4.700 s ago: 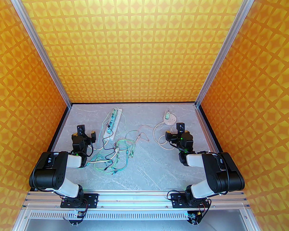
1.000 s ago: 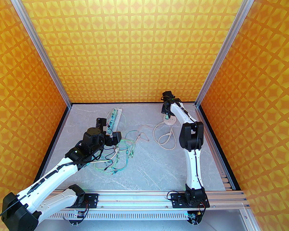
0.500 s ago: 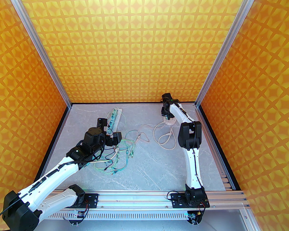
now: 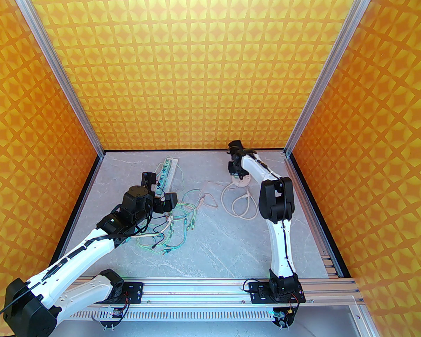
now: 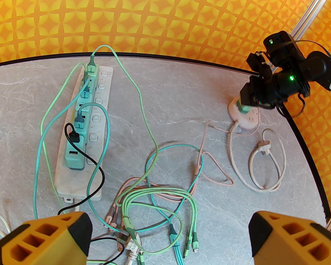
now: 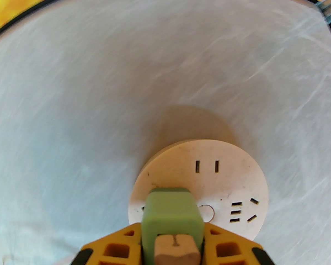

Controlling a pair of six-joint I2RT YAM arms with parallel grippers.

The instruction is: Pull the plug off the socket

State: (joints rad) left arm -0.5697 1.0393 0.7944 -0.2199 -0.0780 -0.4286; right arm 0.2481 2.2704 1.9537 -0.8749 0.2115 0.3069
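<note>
Right arm has swung left since half a second back, and the round socket (image 4: pixel 245 182) slid along with it. Right claw (image 6: pixel 172 228) is clamped on the green plug (image 6: pixel 172 208), pinching its flat sides. Plug looks seated in the socket, back right of the worktop (image 4: pixel 231 244). Left claw (image 5: pixel 169 225) gapes wide over the loose cables (image 5: pixel 154 197). Plug is probably small, rigid, smooth and tight. Socket's light and will likely drag, so pull straight, maybe pin the disc.

A lab robot cell: aluminium frame posts (image 4: pixel 58 68), orange patterned walls (image 4: pixel 196 65), grey tabletop (image 4: pixel 214 244).
</note>
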